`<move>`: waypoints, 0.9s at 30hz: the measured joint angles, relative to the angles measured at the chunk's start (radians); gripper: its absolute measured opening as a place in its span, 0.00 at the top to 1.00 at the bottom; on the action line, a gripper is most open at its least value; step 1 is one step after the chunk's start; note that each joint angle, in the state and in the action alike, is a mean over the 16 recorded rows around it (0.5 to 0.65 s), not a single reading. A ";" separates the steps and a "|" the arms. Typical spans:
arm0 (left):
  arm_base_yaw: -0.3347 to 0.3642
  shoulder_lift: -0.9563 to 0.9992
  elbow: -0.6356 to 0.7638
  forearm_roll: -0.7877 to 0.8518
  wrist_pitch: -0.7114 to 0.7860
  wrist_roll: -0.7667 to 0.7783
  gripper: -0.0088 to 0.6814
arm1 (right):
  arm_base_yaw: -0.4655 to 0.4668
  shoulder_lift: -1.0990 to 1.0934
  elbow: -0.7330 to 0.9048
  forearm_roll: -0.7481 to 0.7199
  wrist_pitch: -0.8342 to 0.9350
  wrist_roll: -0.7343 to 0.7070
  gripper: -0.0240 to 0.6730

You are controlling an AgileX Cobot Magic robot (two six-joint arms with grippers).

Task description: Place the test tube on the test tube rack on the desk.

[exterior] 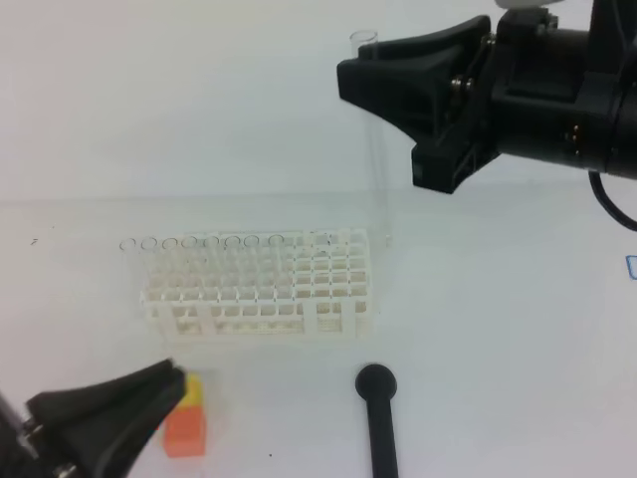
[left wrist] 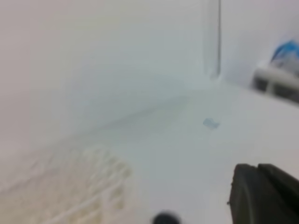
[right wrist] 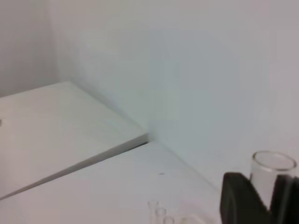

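- The thin, clear glass test tube hangs upright in the air just right of the middle of the scene, its open rim at the top and its rounded bottom just above the plain pale white table.
- The black right gripper pinches the tube near its rim; the rim pokes up just past the finger tips, and the long body of the tube drops below them.
- In the right wrist view the tube's round open rim stands between two black fingers, one on each side of the glass.
- In the left wrist view the tube's lower end shows as a faint upright outline, apart from the table surface.
- The white plastic lattice test tube rack stands on the table left of and nearer than the tube's bottom; the tube's lower end hangs just beyond the rack's far right corner, not inside any hole.
- A row of other clear tubes stands in the rack's left part.
- The black left gripper sits low at the near left, its fingers pressed together and holding nothing, well apart from the test tube.
- Its tip lies just beside a yellow-and-orange block.
- A black round-headed rod lies on the table near the front, right of the block.
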 joint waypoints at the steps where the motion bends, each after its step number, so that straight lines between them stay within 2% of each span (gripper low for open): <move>1: 0.000 -0.024 0.000 0.005 0.043 0.001 0.99 | 0.000 0.000 0.000 0.001 -0.017 -0.002 0.78; 8: 0.018 -0.155 0.000 0.032 0.248 0.006 0.99 | 0.000 0.000 0.000 0.009 -0.115 -0.008 0.78; 13: 0.099 -0.241 0.000 0.036 0.290 0.007 0.99 | 0.000 0.000 0.000 0.015 -0.166 -0.014 0.78; 17: 0.222 -0.318 0.000 0.036 0.298 0.007 0.99 | 0.000 0.000 0.000 0.019 -0.196 -0.021 0.78; 27: 0.635 -0.507 0.029 0.009 0.291 -0.034 0.99 | 0.000 0.000 0.000 0.010 -0.230 -0.012 0.78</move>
